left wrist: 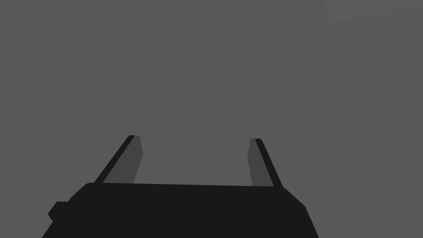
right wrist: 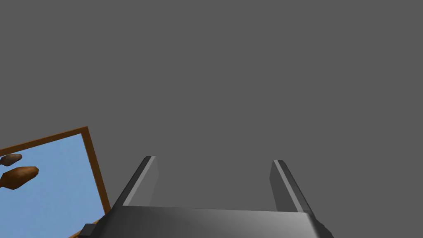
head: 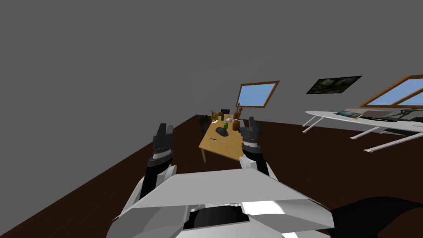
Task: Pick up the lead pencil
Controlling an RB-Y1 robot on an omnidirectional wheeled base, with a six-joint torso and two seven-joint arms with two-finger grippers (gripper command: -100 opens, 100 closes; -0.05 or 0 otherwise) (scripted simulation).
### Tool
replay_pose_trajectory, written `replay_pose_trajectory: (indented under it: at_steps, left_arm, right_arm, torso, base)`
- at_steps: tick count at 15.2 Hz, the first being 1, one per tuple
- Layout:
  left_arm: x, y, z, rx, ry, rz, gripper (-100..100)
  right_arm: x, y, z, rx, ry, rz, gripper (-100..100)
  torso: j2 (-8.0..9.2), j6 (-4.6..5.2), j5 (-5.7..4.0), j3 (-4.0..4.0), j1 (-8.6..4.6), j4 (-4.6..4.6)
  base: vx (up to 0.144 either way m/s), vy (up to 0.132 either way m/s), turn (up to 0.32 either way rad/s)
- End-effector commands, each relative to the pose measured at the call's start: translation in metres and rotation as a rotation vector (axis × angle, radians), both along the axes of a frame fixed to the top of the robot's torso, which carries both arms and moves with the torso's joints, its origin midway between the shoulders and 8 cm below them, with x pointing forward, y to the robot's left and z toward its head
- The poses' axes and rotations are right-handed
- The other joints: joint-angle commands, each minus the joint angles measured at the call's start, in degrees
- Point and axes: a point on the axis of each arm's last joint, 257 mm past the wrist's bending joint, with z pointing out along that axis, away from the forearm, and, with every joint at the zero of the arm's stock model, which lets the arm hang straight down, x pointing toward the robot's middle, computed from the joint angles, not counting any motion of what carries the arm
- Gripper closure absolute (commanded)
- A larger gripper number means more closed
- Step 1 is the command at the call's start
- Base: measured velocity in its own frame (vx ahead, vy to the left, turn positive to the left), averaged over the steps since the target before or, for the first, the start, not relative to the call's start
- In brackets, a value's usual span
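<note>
**Wooden worktop [head: 229,148] far across the room, both claws wide and empty**

Pale wood and square-cornered, the worktop stands on a dark brown floor [head: 314,165] well ahead of me. It is near a grey wall [head: 103,74] with a wood-framed window [head: 257,94]. The lead pencil [head: 217,140] lies flat on the worktop's near half, toward the left edge. It is a thin sliver, too small to tell its colour. Just behind it sits a dark oval thing [head: 222,132]. Farther back are a small green thing [head: 225,125], a brown bottle-like shape [head: 236,123], a white round thing [head: 228,119] and a spiky golden thing [head: 214,117]. A dark chair [head: 204,123] stands at the worktop's left side.

The left claw [head: 164,130] is raised before my chest, off to the left of the worktop and well apart from the pencil. Seen from its own wrist, the left claw [left wrist: 194,138] has its fingers [left wrist: 128,161] spread wide with nothing between them. The right claw [head: 250,122] is raised likewise. In the head view it shows against the worktop's right side, yet it is well apart from the pencil too. From its wrist, the right claw [right wrist: 215,159] also has its fingers [right wrist: 142,182] wide apart, gripping nothing.

Off to the right, a long white worktop [head: 351,117] stands below a second window [head: 396,93]. A dark picture [head: 333,84] hangs on the wall between the two windows.
</note>
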Motion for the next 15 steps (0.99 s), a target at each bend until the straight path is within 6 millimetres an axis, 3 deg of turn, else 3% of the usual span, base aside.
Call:
replay_pose_trajectory:
  at_steps: [1,7,9,12,13,14,15]
  left_arm:
    - [0.0,0.0,0.0,0.0,0.0,0.0,0]
    - [0.0,0.0,0.0,0.0,0.0,0.0,0]
    - [0.0,0.0,0.0,0.0,0.0,0.0,0]
    - [0.0,0.0,0.0,0.0,0.0,0.0,0]
    - [0.0,0.0,0.0,0.0,0.0,0.0,0]
    - [0.0,0.0,0.0,0.0,0.0,0.0,0]
    - [0.0,0.0,0.0,0.0,0.0,0.0,0]
  right_arm:
    - [0.003,0.006,-0.005,-0.044,0.019,0.008,-100]
    - [0.021,0.026,-0.038,-0.217,0.111,0.011,-100]
    - [0.033,0.034,-0.065,-0.322,0.176,0.001,-100]
    - [0.039,0.039,-0.081,-0.383,0.212,-0.008,-100]
    - [0.046,0.042,-0.098,-0.445,0.249,-0.017,-100]
    - [0.046,0.042,-0.098,-0.445,0.249,-0.017,-100]
    - [0.052,0.044,-0.117,-0.511,0.288,-0.028,-100]
  torso:
    - [0.0,0.0,0.0,0.0,0.0,0.0]
    - [-0.01,-0.01,0.03,-0.01,0.14,-0.01]
    - [-0.02,-0.01,0.03,-0.02,0.15,-0.01]
    - [-0.08,-0.02,0.04,-0.05,0.22,-0.02]
    - [-0.08,-0.01,0.05,-0.05,0.22,-0.02]
    - [-0.07,-0.01,0.05,-0.04,0.23,-0.02]
    - [-0.07,-0.01,0.05,-0.04,0.22,-0.02]
  base:
    - [0.002,0.006,0.012]
    - [0.004,0.033,0.034]
    - [0.01,0.048,0.058]
    - [0.016,0.055,0.048]
    - [0.012,0.056,0.06]
    - [0.013,0.049,0.054]
    - [0.013,0.05,0.069]
